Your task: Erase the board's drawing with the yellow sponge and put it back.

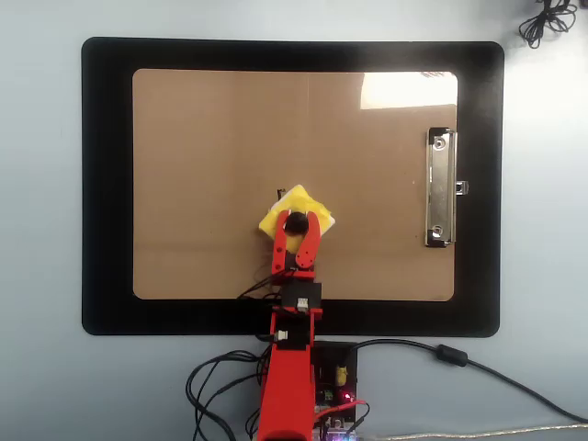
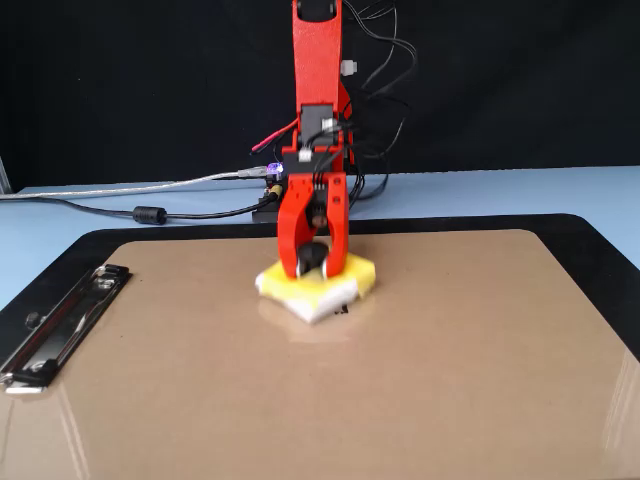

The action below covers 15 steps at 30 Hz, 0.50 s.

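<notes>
The brown clipboard board point(image 1: 202, 147) point(image 2: 450, 380) lies on a black mat, with its silver clip point(image 1: 441, 188) point(image 2: 60, 325) at the right in the overhead view. The yellow sponge point(image 1: 299, 202) point(image 2: 350, 282) rests flat on the board's middle. My red gripper point(image 1: 296, 223) point(image 2: 313, 262) is shut on the sponge's black knob point(image 1: 296, 223) point(image 2: 312, 257) and presses it down. Only a small black trace of the drawing point(image 1: 280, 194) point(image 2: 341, 311) shows at the sponge's edge; the rest is hidden under the sponge.
The black mat point(image 1: 106, 184) point(image 2: 600, 250) surrounds the board on a pale blue table. The arm's base with a circuit board and cables point(image 1: 335, 386) point(image 2: 200, 195) sits at the mat's edge. A cable coil point(image 1: 544, 20) lies at the top right of the overhead view.
</notes>
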Motion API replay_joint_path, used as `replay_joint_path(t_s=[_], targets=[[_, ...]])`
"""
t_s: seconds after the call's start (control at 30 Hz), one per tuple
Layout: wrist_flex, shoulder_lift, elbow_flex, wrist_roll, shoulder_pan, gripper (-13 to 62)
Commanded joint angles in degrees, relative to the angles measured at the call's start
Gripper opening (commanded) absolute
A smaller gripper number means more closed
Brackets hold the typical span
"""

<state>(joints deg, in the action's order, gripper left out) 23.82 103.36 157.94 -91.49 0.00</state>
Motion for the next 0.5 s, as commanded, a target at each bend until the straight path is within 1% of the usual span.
replay_joint_path(t_s=[0.0,0.07,0.13,0.23,0.33,0.4,0.47], targets=[[0.2,7.0,3.3,0.3,-1.2,-8.1],[0.2,8.8,5.0,0.3,-1.8,-8.1],[0.2,4.8,0.7,0.3,-2.3,-8.1],[1.0,-9.4,-10.9,0.1,-2.3,-8.1],[1.6,-20.0,-20.8,0.1,-2.4,-8.1],[1.7,-20.2,-21.4,0.0,-2.6,-8.1],[2.0,-17.8,-17.5,-0.1,-4.0,-8.1]])
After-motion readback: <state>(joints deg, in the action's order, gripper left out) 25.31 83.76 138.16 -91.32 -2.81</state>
